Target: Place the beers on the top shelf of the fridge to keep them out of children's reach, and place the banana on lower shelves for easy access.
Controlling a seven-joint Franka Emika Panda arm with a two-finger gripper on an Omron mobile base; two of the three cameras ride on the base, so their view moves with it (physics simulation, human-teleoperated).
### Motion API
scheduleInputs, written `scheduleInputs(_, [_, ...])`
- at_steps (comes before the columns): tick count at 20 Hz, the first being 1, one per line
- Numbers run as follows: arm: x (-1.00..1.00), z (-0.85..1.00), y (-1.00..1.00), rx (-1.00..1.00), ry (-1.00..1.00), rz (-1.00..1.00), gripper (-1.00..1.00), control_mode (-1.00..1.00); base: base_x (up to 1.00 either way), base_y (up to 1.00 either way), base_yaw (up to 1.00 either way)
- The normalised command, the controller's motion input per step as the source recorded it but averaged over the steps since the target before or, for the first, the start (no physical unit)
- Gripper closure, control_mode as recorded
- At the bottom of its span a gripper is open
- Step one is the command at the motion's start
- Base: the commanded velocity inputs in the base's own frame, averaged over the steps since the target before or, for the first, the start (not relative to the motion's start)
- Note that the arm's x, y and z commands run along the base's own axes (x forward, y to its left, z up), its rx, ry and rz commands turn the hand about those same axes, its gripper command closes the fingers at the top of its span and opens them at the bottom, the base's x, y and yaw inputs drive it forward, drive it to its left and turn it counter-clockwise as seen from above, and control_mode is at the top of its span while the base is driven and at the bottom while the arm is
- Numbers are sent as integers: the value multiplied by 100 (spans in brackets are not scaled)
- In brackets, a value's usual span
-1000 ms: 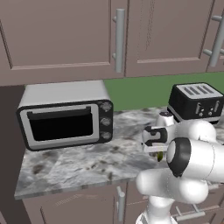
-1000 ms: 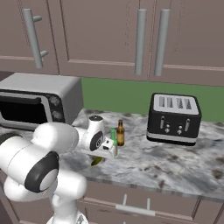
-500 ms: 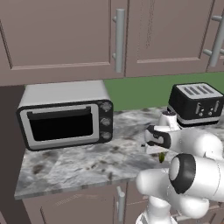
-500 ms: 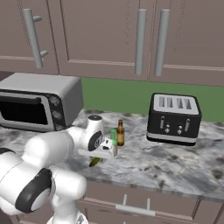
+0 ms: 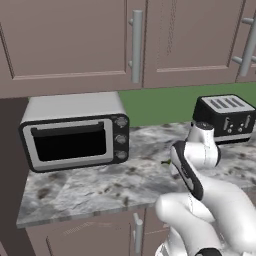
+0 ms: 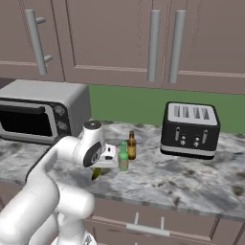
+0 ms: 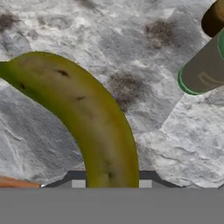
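My gripper (image 6: 98, 171) clamped shut on the banana (image 7: 87, 118) near the front edge of the marbled countertop (image 6: 191, 184), green bottle (image 6: 123, 157) and amber bottle (image 6: 131, 145) upright just beside, toaster (image 6: 190, 129) toward the back edge.

No text, brand, number or sign can be read in these pictures. The green bottle (image 6: 123, 158) carries a pale label, but it is too small to read. The knobs of the toaster oven (image 5: 75, 132) show no readable marks.
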Motion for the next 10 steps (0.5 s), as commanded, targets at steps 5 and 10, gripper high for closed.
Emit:
scheduleInputs(5, [-40, 60, 43, 0, -20, 15, 100, -100, 0, 0, 0])
scheduleInputs(10, [-42, 83, 37, 0, -26, 15, 100, -100, 0, 0, 0])
